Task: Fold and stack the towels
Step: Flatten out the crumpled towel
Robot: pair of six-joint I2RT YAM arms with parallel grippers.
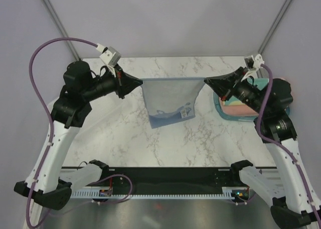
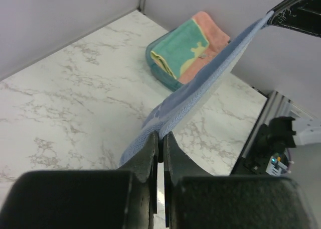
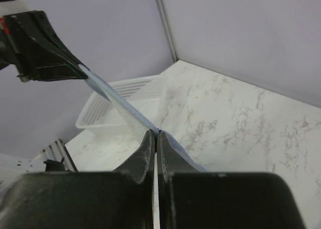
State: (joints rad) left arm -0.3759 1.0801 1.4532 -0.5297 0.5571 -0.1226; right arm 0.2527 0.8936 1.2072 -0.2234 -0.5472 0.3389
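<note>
So both arms have the blue-grey towel (image 1: pixel 170 101) strung up between them over the middle of the counter (image 1: pixel 115 138). The left pincer (image 1: pixel 142 81) is clenched on the top corner at the towel's 9 o'clock end. The right pincer (image 1: pixel 204 80) is clenched on the corner at the 3 o'clock end. Both wrist views show the jaws pressed tight with just the cloth edge sandwiched in between.

The top edge runs pretty much straight and taut from one pincer to the other. The rest hangs down flat like a little banner. There's a small tag (image 1: pixel 186 111) near the lower corner on the 3 o'clock side. Can't tell whether the bottom edge actually touches the marble or just hangs above it.

The other two towels are out at 3 o'clock on the counter, folded and sitting in the teal tray (image 2: pixel 161 72). The pale-yellow-and-teal towel (image 2: pixel 178 50) lies on top of the salmon-pink towel (image 2: pixel 216 32), and the right arm partly covers them from above.

The white basket (image 3: pixel 98 116) shows in the right wrist view and partly in the top view, at the counter's 9 o'clock side.
</note>
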